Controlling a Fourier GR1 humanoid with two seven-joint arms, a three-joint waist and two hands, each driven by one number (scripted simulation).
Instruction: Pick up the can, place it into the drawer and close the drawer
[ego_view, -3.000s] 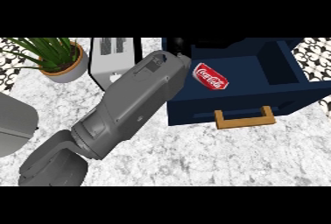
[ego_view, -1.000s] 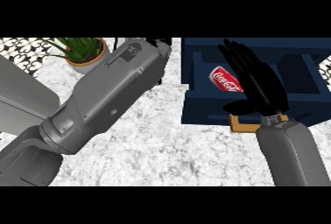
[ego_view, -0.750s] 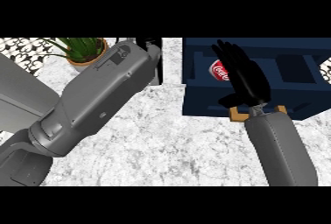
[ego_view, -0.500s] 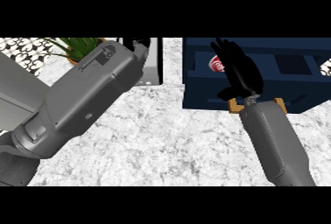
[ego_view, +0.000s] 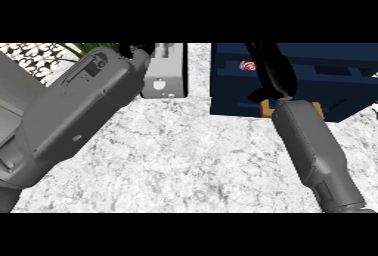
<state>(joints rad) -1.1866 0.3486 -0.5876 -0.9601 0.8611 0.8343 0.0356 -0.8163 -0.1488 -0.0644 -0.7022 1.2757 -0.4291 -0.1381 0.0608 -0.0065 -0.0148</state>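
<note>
Right hand (ego_view: 272, 72) over drawer (ego_view: 332, 85)

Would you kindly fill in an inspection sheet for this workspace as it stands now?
Surface: marbled grey-white counter.
Job's things: red can inside the open navy drawer, mostly hidden; wooden handle partly visible.
Clutter: metal toaster; green plant at the top edge.
Hands: right hand pushes the drawer shut; left hand mostly hidden behind its forearm.
Cables: nothing seen.
Surroundings: patterned tiles upper left.
</note>
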